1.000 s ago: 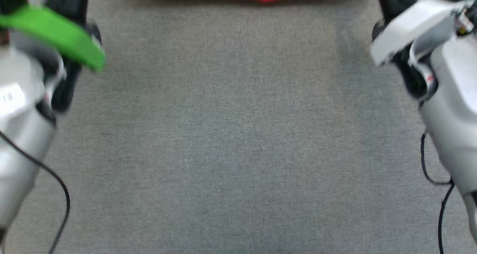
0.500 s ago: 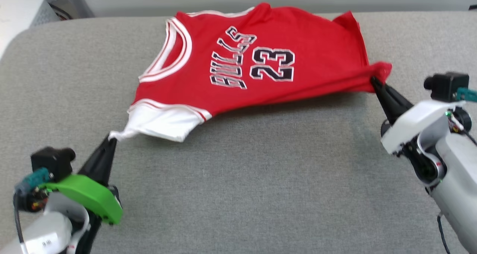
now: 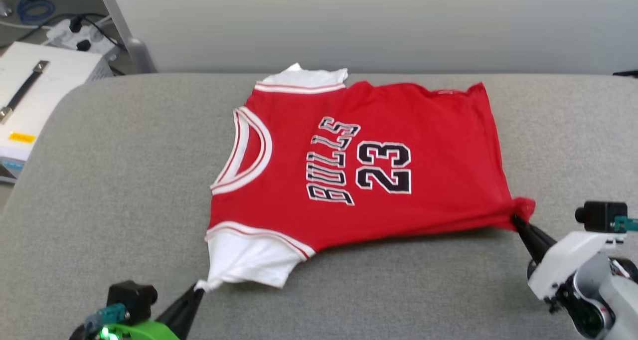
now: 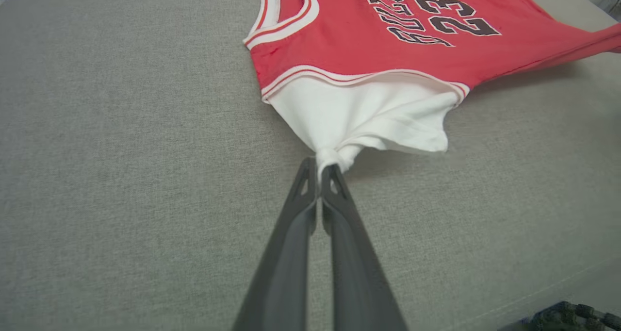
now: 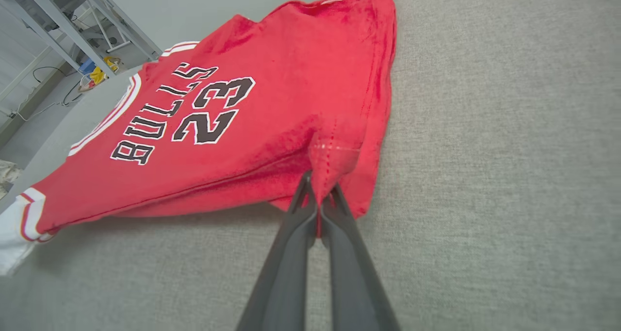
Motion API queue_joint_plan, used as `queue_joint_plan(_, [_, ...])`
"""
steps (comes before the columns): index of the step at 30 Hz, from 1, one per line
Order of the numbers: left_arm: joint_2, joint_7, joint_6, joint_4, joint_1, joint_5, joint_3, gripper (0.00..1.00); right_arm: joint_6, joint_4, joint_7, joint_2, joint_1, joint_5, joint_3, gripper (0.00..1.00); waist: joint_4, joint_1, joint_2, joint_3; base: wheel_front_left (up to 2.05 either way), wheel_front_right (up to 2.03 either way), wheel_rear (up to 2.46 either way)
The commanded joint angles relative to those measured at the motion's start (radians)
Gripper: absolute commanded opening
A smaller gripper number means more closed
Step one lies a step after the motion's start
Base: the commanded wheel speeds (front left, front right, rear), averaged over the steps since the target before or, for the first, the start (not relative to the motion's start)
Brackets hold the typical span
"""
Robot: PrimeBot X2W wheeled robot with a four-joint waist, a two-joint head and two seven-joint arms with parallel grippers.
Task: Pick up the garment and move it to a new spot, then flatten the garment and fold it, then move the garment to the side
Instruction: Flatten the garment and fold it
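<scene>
I see the garment (image 3: pixel 423 130) lying front up on the grey cushion (image 3: pixel 114 180). My left gripper (image 4: pixel 320 168) pinches its white sleeve tip tightly, and my right gripper (image 5: pixel 318 195) pinches the red hem corner (the near edge hangs slightly lifted).

A grey fabric-covered surface (image 3: pixel 99 190) is spread across the head view. At ten o'clock, off its rounded corner, a white case (image 3: pixel 45 105) with a black strap handle (image 3: pixel 22 88) and a yellow label (image 3: pixel 22 137) is seen. At eleven o'clock, a white power strip (image 3: pixel 82 31) is laid beside a grey metal leg (image 3: pixel 127 36). A pale wall (image 3: pixel 374 26) is seen at twelve.
</scene>
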Motion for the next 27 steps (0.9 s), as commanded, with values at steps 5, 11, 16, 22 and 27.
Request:
queue_joint_plan(5, [0.027, 0.015, -0.003, -0.035, 0.077, -0.020, -0.025, 0.00, -0.001, -0.043, 0.031, -0.043, 0.123, 0.024, -0.024, 0.00, 0.003, 0.0001, 0.0000, -0.093, 0.00, 0.00, 0.00])
queue_joint_plan(11, [0.056, 0.048, -0.021, -0.096, 0.165, -0.045, -0.078, 0.00, -0.001, -0.116, 0.079, -0.077, 0.253, 0.037, -0.060, 0.00, 0.001, 0.0001, 0.0000, -0.136, 0.00, 0.00, 0.00])
queue_joint_plan(16, [0.062, 0.056, -0.021, -0.131, 0.208, -0.046, -0.110, 0.00, -0.001, -0.181, 0.101, -0.095, 0.354, 0.042, -0.127, 0.00, 0.000, 0.0001, 0.0000, -0.151, 0.00, 0.00, 0.00])
queue_joint_plan(22, [0.048, 0.014, -0.006, -0.135, 0.168, -0.033, -0.070, 0.00, -0.001, -0.294, 0.084, -0.078, 0.416, 0.013, -0.215, 0.00, 0.000, 0.0001, 0.0000, -0.130, 0.00, 0.00, 0.00])
queue_joint_plan(27, [0.029, -0.008, -0.009, -0.116, 0.099, -0.014, -0.031, 0.00, -0.001, -0.356, 0.114, -0.049, 0.438, -0.034, -0.283, 0.00, 0.000, 0.0001, 0.0000, -0.098, 0.00, 0.00, 0.00])
